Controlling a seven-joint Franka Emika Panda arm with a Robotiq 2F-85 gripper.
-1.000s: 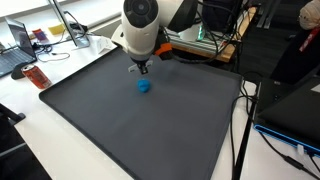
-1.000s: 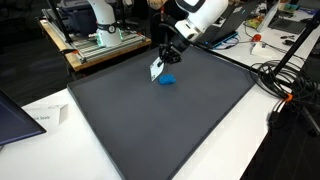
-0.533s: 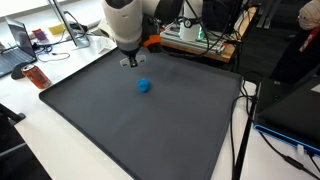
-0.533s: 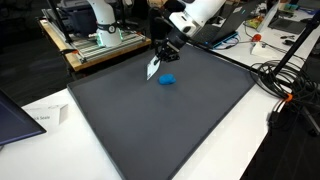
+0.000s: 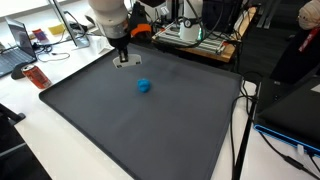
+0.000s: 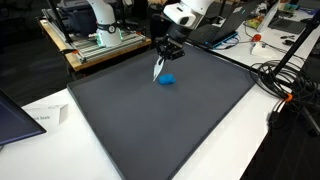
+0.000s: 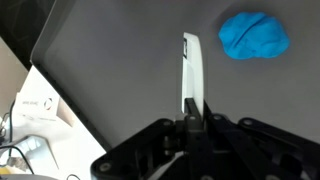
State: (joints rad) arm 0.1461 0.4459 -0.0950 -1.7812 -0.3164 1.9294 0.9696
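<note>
**Dark Mat on White Table: Gripper Position and Clearances**

A dark grey mat (image 5: 150, 130) covers most of a white table (image 5: 45, 140) in a lab. Equipment racks (image 5: 195, 32) stand beyond the mat's far edge, and cables (image 6: 285, 85) lie off one side edge.

The gripper (image 5: 124, 62) stands over the mat near its far corner, just inside the far edge. Its fingers are pinched fully together on a broad, flat white piece (image 7: 190, 65), which points down toward the mat. The piece's tip hangs above the mat, not touching it.

A blue lump (image 5: 143, 86) lies on the mat near the gripper. In the wrist view the lump (image 7: 254, 36) sits beside the piece, apart from it.

The mat's middle and near half are bare, open surface out to the near edges.
</note>
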